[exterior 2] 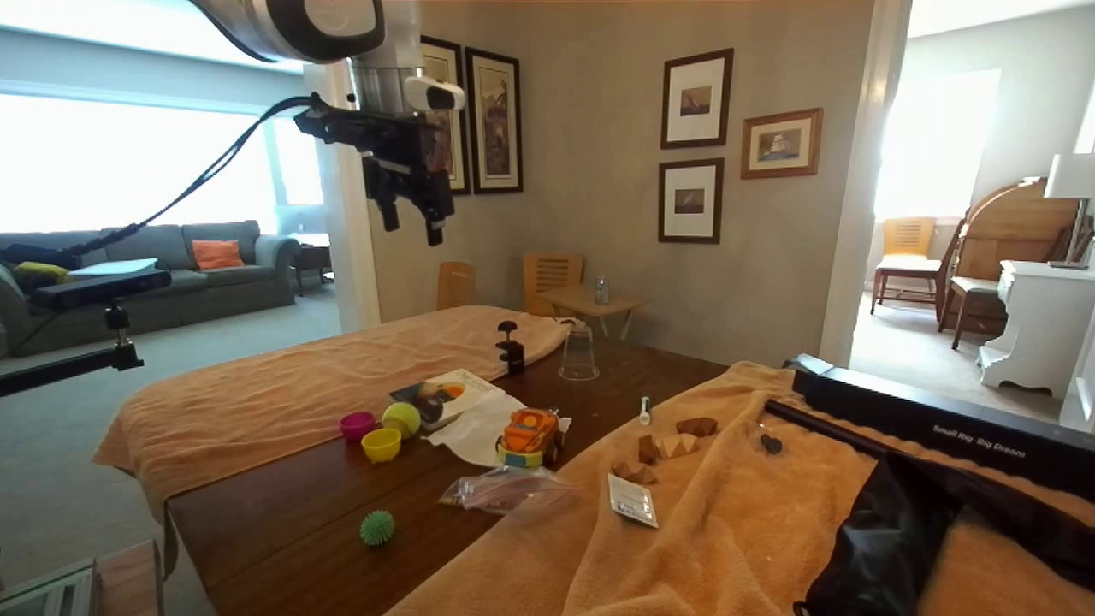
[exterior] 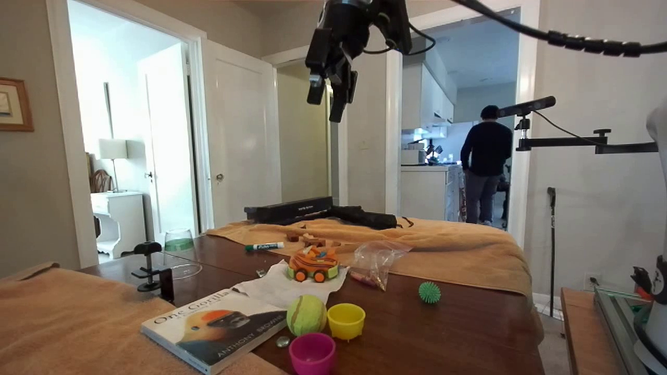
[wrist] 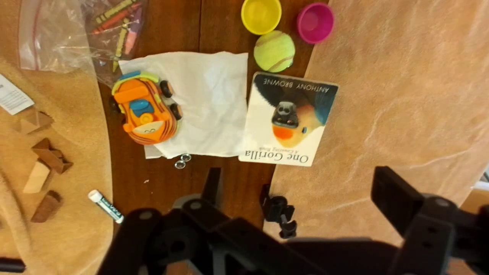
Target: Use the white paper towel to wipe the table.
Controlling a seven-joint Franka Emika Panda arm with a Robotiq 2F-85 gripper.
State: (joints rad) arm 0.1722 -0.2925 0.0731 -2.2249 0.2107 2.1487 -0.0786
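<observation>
While the black 2-fingered pincer [wrist: 300, 181] hangs spread, the squarish white paper towel [wrist: 214, 109] seems light, limp, tearable; best pinch its wrist-view 12 o'clock edge.

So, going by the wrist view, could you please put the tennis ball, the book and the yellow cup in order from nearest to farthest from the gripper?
From the gripper, as the wrist view shows:
1. The book, mid-picture, right of the white paper towel.
2. The tennis ball, just past the book's far edge.
3. The yellow cup, at the picture's top.
</observation>
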